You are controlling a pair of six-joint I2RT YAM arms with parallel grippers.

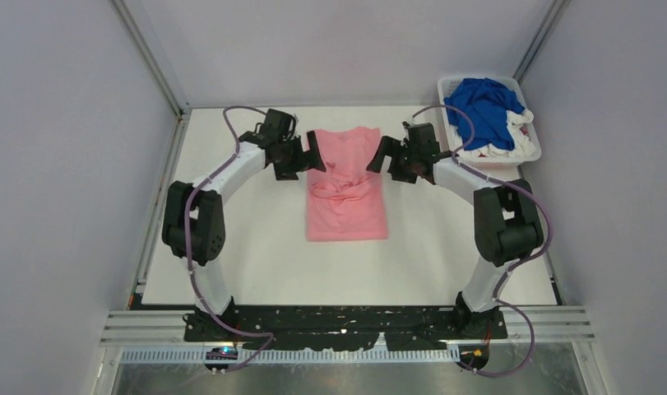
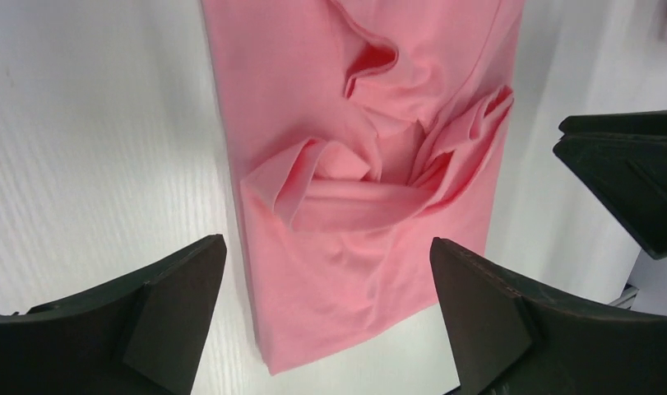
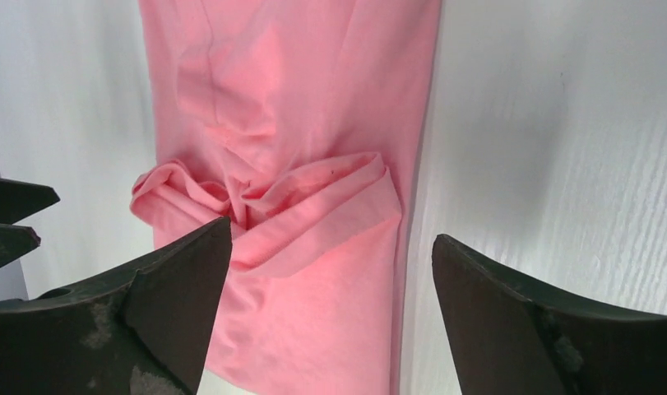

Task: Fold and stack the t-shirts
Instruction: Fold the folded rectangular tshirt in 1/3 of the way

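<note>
A light pink t-shirt (image 1: 346,189) lies on the white table as a long narrow strip, its sleeves bunched in a wrinkled knot across the middle (image 2: 371,181) (image 3: 272,206). My left gripper (image 1: 309,156) is open and empty, hovering at the shirt's far left edge; in its wrist view (image 2: 326,255) the jaws stand wide over the shirt's end. My right gripper (image 1: 377,158) is open and empty at the shirt's far right edge, jaws wide above the cloth (image 3: 330,247). A royal blue t-shirt (image 1: 482,107) lies on white ones (image 1: 502,148) in the basket.
A white slatted plastic basket (image 1: 531,146) stands at the table's back right corner, close behind my right arm. Grey walls enclose the table on the left, back and right. The table's near edge meets a metal rail by the arm bases.
</note>
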